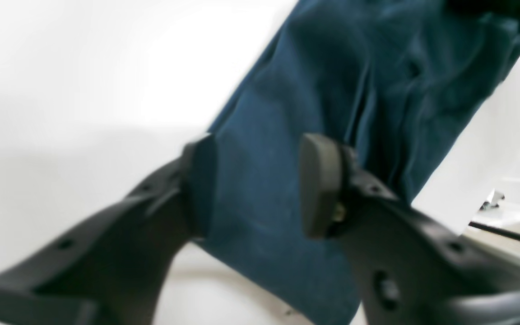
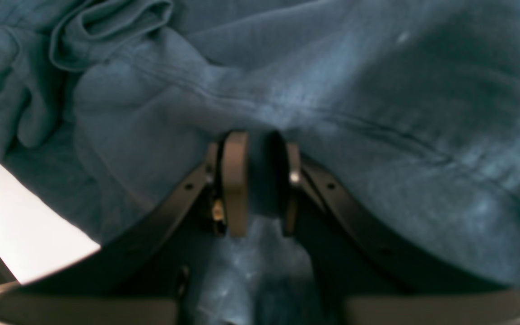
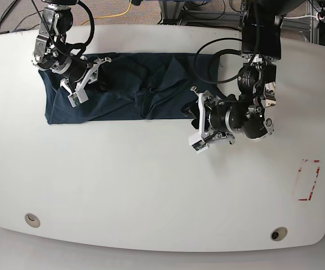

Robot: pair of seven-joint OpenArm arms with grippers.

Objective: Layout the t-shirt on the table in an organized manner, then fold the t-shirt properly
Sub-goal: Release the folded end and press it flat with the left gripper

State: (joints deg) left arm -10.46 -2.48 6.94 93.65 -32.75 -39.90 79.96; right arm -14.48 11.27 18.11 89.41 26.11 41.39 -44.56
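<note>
The dark navy t-shirt [image 3: 128,84] lies as a long wrinkled strip across the back of the white table [image 3: 151,191]. My right gripper [image 3: 92,83] is over the strip's left part. The right wrist view shows this gripper [image 2: 260,180] part open above the t-shirt [image 2: 377,113], whose fabric fills that view. My left gripper [image 3: 191,119] is at the strip's right end. In the left wrist view it [image 1: 257,187] stands open. The t-shirt [image 1: 332,90] lies on the table below its fingers [image 1: 321,185].
A red tape rectangle [image 3: 308,180] marks the table at the right. Two round grommet holes [image 3: 32,219] [image 3: 278,233] sit near the front edge. Cables and equipment lie beyond the back edge. The left arm's black cable loops [image 3: 218,56] over the shirt's right end.
</note>
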